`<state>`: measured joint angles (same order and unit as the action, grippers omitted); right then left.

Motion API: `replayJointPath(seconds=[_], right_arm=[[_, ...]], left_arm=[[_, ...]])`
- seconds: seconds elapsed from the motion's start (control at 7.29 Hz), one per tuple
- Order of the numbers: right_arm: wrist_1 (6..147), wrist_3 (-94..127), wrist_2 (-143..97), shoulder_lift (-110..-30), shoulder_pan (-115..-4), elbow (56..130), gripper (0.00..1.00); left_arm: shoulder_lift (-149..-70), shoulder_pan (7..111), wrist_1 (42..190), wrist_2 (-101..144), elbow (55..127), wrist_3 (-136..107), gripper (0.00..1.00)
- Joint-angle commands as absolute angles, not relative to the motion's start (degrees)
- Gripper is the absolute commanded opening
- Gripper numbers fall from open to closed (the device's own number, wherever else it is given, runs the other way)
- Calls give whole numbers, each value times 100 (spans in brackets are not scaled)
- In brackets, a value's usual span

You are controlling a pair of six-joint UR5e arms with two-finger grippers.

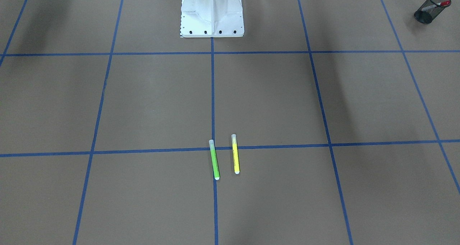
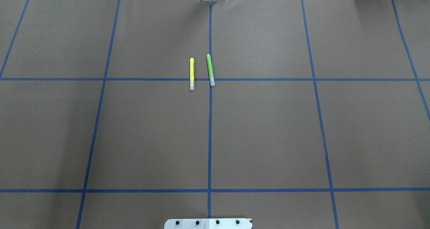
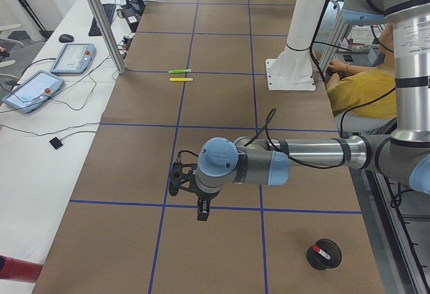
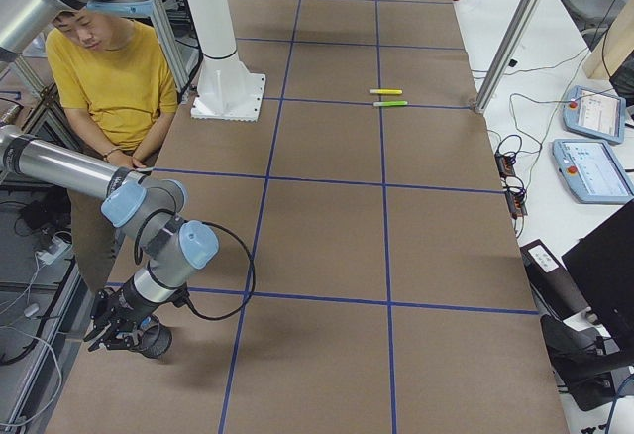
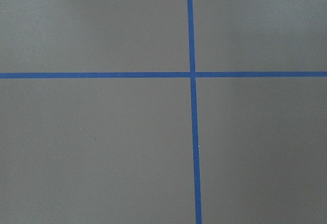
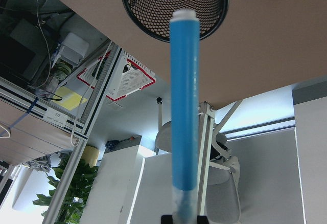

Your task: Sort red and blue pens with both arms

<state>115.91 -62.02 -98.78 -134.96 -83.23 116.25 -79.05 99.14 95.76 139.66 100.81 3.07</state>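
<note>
The blue pen (image 6: 184, 101) fills the right wrist view, and my right gripper (image 6: 184, 218) is shut on its clear-capped end. Its white end points at the mouth of a black mesh cup (image 6: 173, 4). In the exterior right view that gripper (image 4: 117, 331) hangs right beside this cup (image 4: 156, 341) at the table's near corner. The red pen (image 1: 436, 5) stands in another mesh cup (image 1: 428, 10), also seen near the table's end (image 3: 324, 255). My left gripper (image 3: 195, 190) hovers over bare table near a tape crossing; I cannot tell whether it is open or shut.
A green marker (image 2: 210, 69) and a yellow marker (image 2: 191, 73) lie side by side at mid-table. The white pedestal (image 1: 212, 13) stands at the robot's edge. A person in a yellow shirt (image 4: 104, 72) sits beside the table. Tablets (image 3: 70, 58) lie on the side bench.
</note>
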Motion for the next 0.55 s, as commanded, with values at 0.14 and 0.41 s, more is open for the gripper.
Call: replayJointPath(seconds=[0.14, 0.41], right_arm=[[11654, -5680, -10317, -13509, -8323, 11444, 0], [11637, -5467, -10520, -13509, -8323, 11303, 0]], left_arm=[[-7901, 9914, 9580, 13966, 10081, 308, 100], [-7901, 9914, 9580, 13966, 10081, 308, 100]])
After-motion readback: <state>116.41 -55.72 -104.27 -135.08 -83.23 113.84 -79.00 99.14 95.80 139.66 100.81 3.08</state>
